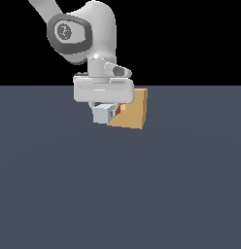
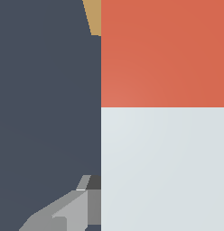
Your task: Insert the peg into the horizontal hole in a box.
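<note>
My gripper [image 1: 104, 110] hangs just above the floor, shut on the peg [image 1: 102, 115]. The peg's grey-white end faces the exterior camera. Its orange-red end [image 1: 115, 108] points at the tan box [image 1: 132, 111] and sits right against the box's near face. I cannot tell whether the tip is inside. In the wrist view the peg [image 2: 163, 149] fills half the picture, orange-red above grey-white, with one grey finger [image 2: 84, 205] pressed to its side. A sliver of the box [image 2: 92, 18] shows beyond it. The horizontal hole is hidden behind the peg and hand.
The dark blue-grey floor [image 1: 117, 194] spreads all around the box. The arm's wrist and forearm [image 1: 86, 34] rise above the hand toward the exterior view's upper left.
</note>
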`<state>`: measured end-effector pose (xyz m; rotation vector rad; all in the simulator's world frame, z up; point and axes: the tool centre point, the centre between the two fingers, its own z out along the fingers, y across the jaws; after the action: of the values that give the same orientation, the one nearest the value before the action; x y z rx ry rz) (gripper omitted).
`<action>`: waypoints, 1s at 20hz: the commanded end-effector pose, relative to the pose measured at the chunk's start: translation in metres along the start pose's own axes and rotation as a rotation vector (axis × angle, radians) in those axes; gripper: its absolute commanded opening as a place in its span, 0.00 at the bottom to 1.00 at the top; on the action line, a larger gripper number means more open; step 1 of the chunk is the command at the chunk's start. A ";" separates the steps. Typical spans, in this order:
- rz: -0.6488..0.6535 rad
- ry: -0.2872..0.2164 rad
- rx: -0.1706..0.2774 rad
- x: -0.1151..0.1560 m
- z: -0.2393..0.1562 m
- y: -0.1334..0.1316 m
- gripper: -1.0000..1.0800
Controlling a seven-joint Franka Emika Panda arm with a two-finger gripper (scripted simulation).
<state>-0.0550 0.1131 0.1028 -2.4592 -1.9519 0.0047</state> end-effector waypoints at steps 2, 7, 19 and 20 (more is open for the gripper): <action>0.038 0.001 -0.003 0.008 -0.005 0.003 0.00; 0.066 0.001 -0.003 0.014 -0.008 0.004 0.00; 0.071 0.004 -0.006 0.015 -0.010 0.007 0.00; 0.071 0.004 -0.006 0.015 -0.010 0.007 0.00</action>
<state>-0.0462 0.1261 0.1105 -2.5271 -1.8643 0.0007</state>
